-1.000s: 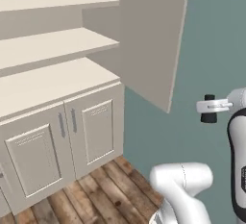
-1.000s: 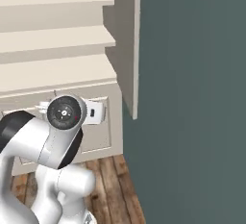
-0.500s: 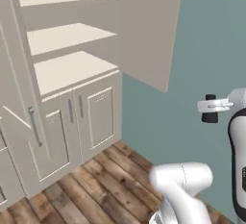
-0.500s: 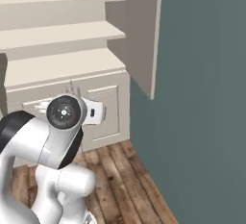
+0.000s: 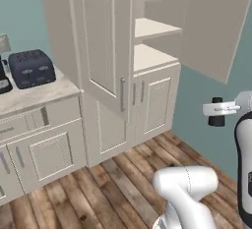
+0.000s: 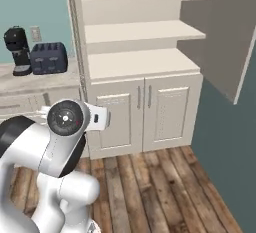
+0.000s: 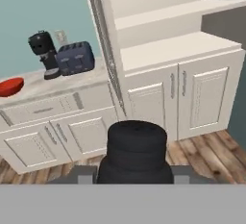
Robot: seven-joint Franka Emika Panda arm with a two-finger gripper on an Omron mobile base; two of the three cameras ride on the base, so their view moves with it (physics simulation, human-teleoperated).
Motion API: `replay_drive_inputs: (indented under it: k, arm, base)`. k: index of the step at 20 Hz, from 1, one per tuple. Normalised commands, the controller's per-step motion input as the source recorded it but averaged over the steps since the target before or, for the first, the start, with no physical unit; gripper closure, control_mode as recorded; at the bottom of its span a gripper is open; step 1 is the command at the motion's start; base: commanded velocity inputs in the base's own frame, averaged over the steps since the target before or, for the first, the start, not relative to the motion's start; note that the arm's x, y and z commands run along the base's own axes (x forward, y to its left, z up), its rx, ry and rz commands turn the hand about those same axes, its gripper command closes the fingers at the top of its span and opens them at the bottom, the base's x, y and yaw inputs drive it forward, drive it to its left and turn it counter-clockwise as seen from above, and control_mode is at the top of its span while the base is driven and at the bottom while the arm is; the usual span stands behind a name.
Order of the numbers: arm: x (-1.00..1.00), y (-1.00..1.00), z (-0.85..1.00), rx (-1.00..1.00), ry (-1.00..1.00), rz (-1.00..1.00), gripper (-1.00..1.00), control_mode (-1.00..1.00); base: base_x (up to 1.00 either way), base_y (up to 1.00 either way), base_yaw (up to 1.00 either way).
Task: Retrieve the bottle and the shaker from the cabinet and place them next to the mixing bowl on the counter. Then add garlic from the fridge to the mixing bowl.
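1. In the hand view we see the shaker (image 7: 136, 153), a black cylinder with a ridged, narrower top, sitting right in front of the camera between the fingers of our gripper (image 7: 136, 175).
2. Our jaws are pinched against the shaker's sides; it stands clear of every shelf and of the counter (image 7: 62, 81).
3. The shaker's long axis runs across the gripper's own line, and its narrower end points toward the top of the hand view.
4. We face the cabinet (image 6: 140, 72) with its flat shelves bare and its lower double doors closed.
5. The mixing bowl (image 7: 10, 86) rests on the counter far to the left, well apart from us, beyond the toaster (image 7: 75, 58) and the coffee machine (image 7: 44, 54).
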Motion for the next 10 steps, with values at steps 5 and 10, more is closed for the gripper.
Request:
replay_drive_inputs:
  k: [5, 10]
  arm:
    - [0.00, 0.00, 0.00, 0.00, 0.00, 0.00, 1.00, 1.00]
    - [0.00, 0.00, 0.00, 0.00, 0.00, 0.00, 1.00, 1.00]
  base:
    - [-0.33, 0.88, 0.44]
    - [-0.04, 0.83, 0.44]
